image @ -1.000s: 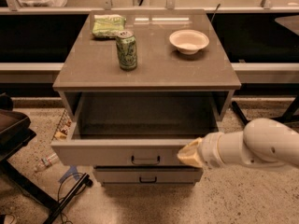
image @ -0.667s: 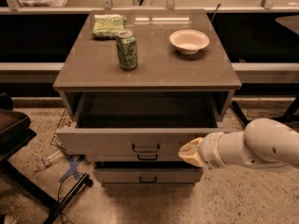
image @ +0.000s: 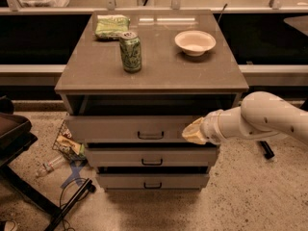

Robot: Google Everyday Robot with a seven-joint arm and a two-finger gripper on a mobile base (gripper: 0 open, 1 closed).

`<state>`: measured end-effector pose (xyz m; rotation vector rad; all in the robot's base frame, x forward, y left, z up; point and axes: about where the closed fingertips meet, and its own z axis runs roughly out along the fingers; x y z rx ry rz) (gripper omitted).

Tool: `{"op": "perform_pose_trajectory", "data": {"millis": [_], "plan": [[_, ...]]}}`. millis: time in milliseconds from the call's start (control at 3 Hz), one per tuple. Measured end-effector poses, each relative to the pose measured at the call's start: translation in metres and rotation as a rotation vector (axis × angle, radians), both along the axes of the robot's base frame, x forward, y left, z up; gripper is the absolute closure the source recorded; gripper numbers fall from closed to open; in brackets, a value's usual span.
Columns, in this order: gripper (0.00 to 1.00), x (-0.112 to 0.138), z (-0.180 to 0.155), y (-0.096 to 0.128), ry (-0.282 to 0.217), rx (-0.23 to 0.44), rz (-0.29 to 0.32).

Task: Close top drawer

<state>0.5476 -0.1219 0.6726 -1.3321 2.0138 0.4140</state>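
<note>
The top drawer (image: 120, 128) is the uppermost of three in a grey-taupe cabinet. Its flat front carries a small black bail handle (image: 150, 135) at the centre. It stands out only slightly from the cabinet, with a dark gap above its front. My gripper (image: 192, 132) reaches in from the right on a white arm. Its tan tip is pressed against the right part of the drawer's front panel.
On the cabinet top (image: 192, 73) stand a green can (image: 130, 51), a white bowl (image: 195, 42) and a green snack bag (image: 111, 26). Two lower drawers (image: 152, 157) sit below. A dark chair (image: 14, 138), litter (image: 67, 146) and cables lie on the floor at left.
The top drawer has slid far back into the cabinet, from wide open to nearly shut. My gripper has followed it inward, staying on the front panel.
</note>
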Motion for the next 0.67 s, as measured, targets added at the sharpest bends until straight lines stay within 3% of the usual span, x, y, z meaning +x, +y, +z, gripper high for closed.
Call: {"op": "perform_pose_trajectory", "data": {"millis": [333, 667], "plan": [[1.00, 0.0414, -0.0181, 0.0072, 0.023, 0.023, 0.032], [1.00, 0.0441, -0.0181, 0.0077, 0.021, 0.025, 0.032]]}}
